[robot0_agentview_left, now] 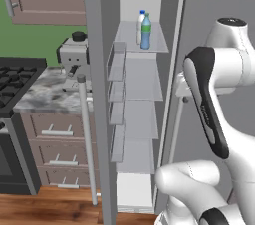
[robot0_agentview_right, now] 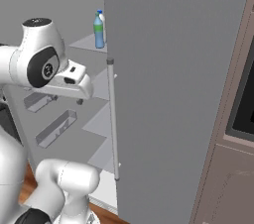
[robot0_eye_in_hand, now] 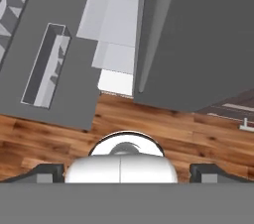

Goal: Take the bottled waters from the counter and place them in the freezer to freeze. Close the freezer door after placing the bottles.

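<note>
Left base view first: both bottled waters [robot0_agentview_left: 144,31] stand upright on the top shelf of the freezer [robot0_agentview_left: 142,119], at about 12 o'clock in the frame, the teal one in front and touching or nearly touching the white one. The worktop [robot0_agentview_left: 50,92] sits at 9 o'clock. The freezer door [robot0_agentview_left: 98,94] hangs wide open, so it's the thing left to deal with: tall, rigid, probably heavy on its hinge, best shoved flat on the panel or hooked behind its long silver handle [robot0_agentview_left: 86,139].

Right base view: bottles at 11 o'clock, arm folded low at 9 o'clock, well apart from them.

Hand view: the end effector [robot0_eye_in_hand: 127,171] points down at the wooden floor [robot0_eye_in_hand: 163,129], fingers [robot0_eye_in_hand: 47,172] spread wide with nothing between them, as far as this cropped angle shows
</note>
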Motion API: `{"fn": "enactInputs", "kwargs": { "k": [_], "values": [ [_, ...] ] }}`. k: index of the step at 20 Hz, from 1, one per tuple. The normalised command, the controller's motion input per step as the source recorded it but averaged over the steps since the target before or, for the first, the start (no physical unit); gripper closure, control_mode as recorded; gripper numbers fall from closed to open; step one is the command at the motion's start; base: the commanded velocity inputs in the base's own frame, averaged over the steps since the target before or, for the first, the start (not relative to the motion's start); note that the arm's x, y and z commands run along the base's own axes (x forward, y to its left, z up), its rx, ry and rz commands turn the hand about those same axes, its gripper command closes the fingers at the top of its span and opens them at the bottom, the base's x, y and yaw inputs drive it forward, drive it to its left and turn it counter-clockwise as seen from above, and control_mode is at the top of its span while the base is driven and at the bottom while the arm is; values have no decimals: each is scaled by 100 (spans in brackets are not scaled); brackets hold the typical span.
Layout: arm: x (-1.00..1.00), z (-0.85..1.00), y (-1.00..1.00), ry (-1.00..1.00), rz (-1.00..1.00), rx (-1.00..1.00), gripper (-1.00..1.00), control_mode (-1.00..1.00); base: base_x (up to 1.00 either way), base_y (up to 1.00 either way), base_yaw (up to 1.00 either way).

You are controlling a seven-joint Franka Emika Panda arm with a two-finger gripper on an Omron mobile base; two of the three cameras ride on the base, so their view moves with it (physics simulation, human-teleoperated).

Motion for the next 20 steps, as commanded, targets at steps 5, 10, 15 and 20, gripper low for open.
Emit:
{"fn": "enactInputs", "kwargs": {
  "k": [5, 10, 15, 20],
  "values": [
    [-12, -61, 0, 13, 0, 0, -100, -100, 0, 0, 0],
    [-20, -51, 0, 12, 0, 0, -100, -100, 0, 0, 0],
    [-7, -26, 0, 7, 0, 0, -100, -100, 0, 0, 0],
    [0, -1, 0, 0, 0, 0, -100, -100, 0, 0, 0]
  ]
}}
